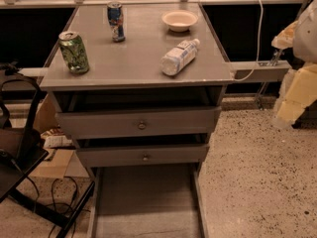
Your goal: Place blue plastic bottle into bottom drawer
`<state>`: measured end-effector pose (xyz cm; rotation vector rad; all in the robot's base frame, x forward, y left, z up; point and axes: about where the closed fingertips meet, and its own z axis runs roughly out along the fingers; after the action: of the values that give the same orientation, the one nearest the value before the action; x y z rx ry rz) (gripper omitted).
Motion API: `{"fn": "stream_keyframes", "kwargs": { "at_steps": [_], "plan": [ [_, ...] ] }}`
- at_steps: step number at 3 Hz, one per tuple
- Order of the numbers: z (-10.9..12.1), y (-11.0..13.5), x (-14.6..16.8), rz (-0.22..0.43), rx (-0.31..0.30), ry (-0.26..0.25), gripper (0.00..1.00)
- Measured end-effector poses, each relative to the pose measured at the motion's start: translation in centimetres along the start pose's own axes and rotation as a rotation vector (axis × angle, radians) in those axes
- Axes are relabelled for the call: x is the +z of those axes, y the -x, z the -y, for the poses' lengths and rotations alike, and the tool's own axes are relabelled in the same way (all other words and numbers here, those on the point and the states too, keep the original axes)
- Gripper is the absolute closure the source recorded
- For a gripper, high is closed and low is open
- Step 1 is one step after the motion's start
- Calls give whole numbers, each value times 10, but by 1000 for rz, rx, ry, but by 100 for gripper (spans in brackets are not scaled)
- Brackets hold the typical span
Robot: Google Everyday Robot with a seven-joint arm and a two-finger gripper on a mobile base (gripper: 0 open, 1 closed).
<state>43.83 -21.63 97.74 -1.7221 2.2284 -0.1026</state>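
The blue plastic bottle [179, 57] lies on its side on the grey cabinet top [133, 63], right of centre, with its white cap pointing to the back right. The bottom drawer [148, 202] is pulled out at floor level, and its flat grey floor shows nothing in it. My gripper [292, 98] is a pale shape at the right edge of the view. It is off the cabinet's right side and well apart from the bottle, well above the level of the top.
A green can [74, 52] stands at the front left of the top. A blue can [116, 21] and a white bowl [180, 20] stand at the back. Two knobbed drawers [141, 124] sit slightly ajar. A black chair [20, 148] and cables are at the left. A white cable [250, 58] hangs at the right.
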Motion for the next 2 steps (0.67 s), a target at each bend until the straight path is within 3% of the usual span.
{"fn": "stream_keyframes", "kwargs": {
  "at_steps": [2],
  "plan": [
    [7,4,-3,8,35,-7,0]
  ]
}}
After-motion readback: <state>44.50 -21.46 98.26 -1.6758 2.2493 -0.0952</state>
